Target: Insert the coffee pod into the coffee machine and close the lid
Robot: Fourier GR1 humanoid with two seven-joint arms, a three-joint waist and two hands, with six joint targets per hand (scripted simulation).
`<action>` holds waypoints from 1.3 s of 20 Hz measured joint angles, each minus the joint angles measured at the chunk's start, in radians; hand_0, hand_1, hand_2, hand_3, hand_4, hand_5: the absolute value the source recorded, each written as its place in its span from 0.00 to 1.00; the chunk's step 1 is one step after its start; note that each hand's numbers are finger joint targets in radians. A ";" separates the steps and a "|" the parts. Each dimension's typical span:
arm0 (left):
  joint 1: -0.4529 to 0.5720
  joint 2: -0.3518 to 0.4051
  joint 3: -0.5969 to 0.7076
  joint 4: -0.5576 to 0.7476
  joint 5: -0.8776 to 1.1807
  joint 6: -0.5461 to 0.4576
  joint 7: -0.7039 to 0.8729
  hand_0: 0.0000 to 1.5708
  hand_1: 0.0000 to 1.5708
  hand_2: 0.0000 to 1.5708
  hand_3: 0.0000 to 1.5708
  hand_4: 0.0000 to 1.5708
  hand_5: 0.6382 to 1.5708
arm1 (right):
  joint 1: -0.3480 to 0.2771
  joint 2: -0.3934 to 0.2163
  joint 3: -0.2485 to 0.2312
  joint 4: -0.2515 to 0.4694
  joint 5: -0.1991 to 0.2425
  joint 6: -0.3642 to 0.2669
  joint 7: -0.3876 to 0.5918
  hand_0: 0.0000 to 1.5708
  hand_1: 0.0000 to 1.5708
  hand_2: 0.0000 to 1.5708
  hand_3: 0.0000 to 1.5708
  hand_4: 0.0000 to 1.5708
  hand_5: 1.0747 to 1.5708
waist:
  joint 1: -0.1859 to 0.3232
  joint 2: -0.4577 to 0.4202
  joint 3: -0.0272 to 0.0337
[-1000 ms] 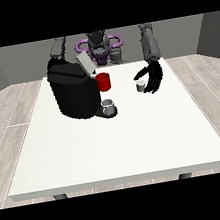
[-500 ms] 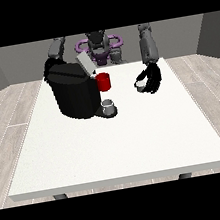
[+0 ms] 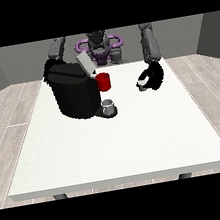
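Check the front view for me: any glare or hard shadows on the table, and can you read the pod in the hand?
Front view: light is flat and even, no glare on the white table. Only a faint shadow lies under the black coffee machine. The hand at the view's right is dark against the white table; the coffee pod is just a small pale spot at it.

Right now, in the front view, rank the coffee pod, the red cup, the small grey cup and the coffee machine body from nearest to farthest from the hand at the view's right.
1. Coffee pod: at the hand itself, on its machine-facing side.
2. Red cup: toward the view's left, beside the machine.
3. Small grey cup: on the machine's tray; too close to call against the red cup.
4. Coffee machine body: farthest left.
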 measured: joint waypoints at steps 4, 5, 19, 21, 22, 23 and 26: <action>-0.038 0.005 0.004 -0.018 0.011 -0.052 -0.043 0.89 0.89 0.91 0.87 0.38 1.00 | 0.005 0.002 0.001 0.032 0.001 0.005 -0.016 0.00 0.00 0.00 0.00 0.31 1.00 | 0.005 -0.011 -0.0003; -0.053 0.000 0.001 -0.025 0.010 -0.063 -0.035 0.88 0.88 0.90 0.86 0.37 1.00 | 0.009 0.007 0.007 0.042 0.002 -0.001 -0.019 0.00 0.00 0.00 0.00 0.30 1.00 | 0.005 -0.022 -0.0004; -0.211 0.016 0.007 -0.098 0.006 -0.221 0.014 0.80 0.80 0.85 0.82 0.35 1.00 | 0.000 0.010 0.017 0.082 -0.008 0.018 -0.027 0.00 0.00 0.00 0.00 0.32 1.00 | -0.022 -0.083 -0.0001; -0.224 0.010 0.008 -0.107 0.001 -0.224 0.021 0.81 0.81 0.85 0.82 0.35 1.00 | -0.016 0.005 0.007 0.087 -0.013 0.018 -0.036 0.00 0.00 0.00 0.00 0.33 1.00 | -0.020 -0.076 -0.0003; -0.242 0.018 0.015 -0.106 0.005 -0.242 0.035 0.80 0.80 0.85 0.82 0.34 1.00 | -0.015 0.005 0.010 0.085 -0.013 0.021 -0.030 0.00 0.00 0.00 0.00 0.33 1.00 | -0.028 -0.080 -0.0004; -0.254 0.026 0.022 -0.108 0.007 -0.249 0.034 0.80 0.80 0.84 0.81 0.34 1.00 | -0.019 0.002 0.007 0.083 -0.014 0.022 -0.034 0.00 0.00 0.00 0.00 0.31 1.00 | -0.031 -0.074 -0.0002; -0.299 0.048 0.041 -0.110 0.008 -0.255 0.052 0.65 0.65 0.77 0.78 0.32 1.00 | -0.023 -0.006 0.014 0.074 -0.010 0.031 -0.030 0.00 0.00 0.00 0.00 0.32 1.00 | -0.054 -0.064 -0.0004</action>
